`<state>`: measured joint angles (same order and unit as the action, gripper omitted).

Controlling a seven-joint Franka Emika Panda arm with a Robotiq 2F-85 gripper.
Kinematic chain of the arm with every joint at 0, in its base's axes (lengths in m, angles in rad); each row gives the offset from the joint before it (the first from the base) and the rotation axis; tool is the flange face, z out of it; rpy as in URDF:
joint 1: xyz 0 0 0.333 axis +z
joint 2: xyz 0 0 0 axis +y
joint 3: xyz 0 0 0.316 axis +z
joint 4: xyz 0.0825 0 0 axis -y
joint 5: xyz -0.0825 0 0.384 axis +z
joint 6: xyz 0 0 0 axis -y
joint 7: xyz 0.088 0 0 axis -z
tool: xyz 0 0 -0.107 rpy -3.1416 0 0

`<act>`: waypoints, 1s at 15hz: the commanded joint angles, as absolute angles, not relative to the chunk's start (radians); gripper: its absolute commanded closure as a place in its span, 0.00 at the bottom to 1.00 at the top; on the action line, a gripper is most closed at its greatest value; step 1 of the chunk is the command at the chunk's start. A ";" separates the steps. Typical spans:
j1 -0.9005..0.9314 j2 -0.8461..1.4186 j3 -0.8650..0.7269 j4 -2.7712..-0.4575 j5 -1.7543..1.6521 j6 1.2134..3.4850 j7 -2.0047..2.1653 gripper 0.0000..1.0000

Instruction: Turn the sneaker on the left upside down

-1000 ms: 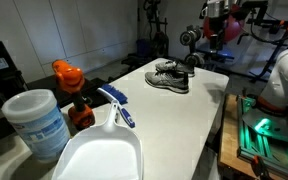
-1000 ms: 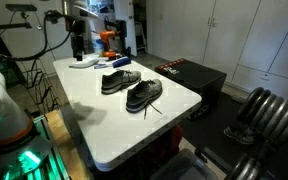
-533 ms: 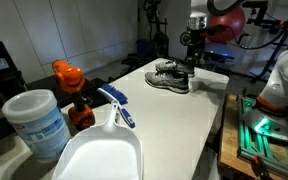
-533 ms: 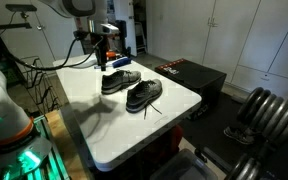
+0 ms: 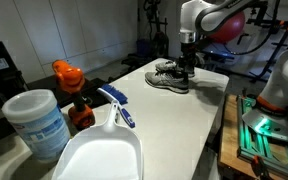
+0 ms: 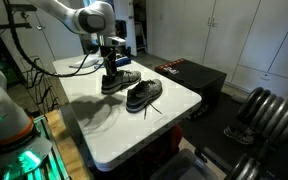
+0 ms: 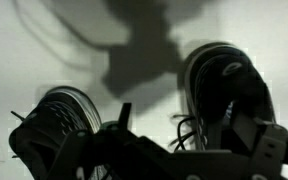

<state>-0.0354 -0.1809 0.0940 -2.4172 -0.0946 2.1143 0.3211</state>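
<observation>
Now that the arm has swung in, my black two-finger gripper (image 6: 111, 66) hangs just above the dark grey lace-up sneaker (image 6: 122, 82), claw spread wide; shoe sits upright on the white tabletop (image 6: 114, 130) beside its matching twin (image 6: 144, 96), so grasp comes next, flip not begun

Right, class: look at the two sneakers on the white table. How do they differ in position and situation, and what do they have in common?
In an exterior view, the far sneaker has the gripper hanging right over it, while the near sneaker stands free of the arm. The near sneaker sits close to the edge of the table; the far sneaker lies further in. Both are dark, upright on their soles and side by side.
</observation>
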 commanded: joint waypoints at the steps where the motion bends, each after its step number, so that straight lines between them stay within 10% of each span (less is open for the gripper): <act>1: -0.020 -0.094 0.087 -2.384 -0.102 2.187 0.360 0.00; 5: -0.009 -0.017 0.085 -2.336 -0.114 2.160 0.394 0.00; 15: 0.044 0.056 0.081 -2.228 -0.257 1.952 0.563 0.87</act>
<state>0.0117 0.0376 0.0925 -2.2754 -0.1758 2.0624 0.4658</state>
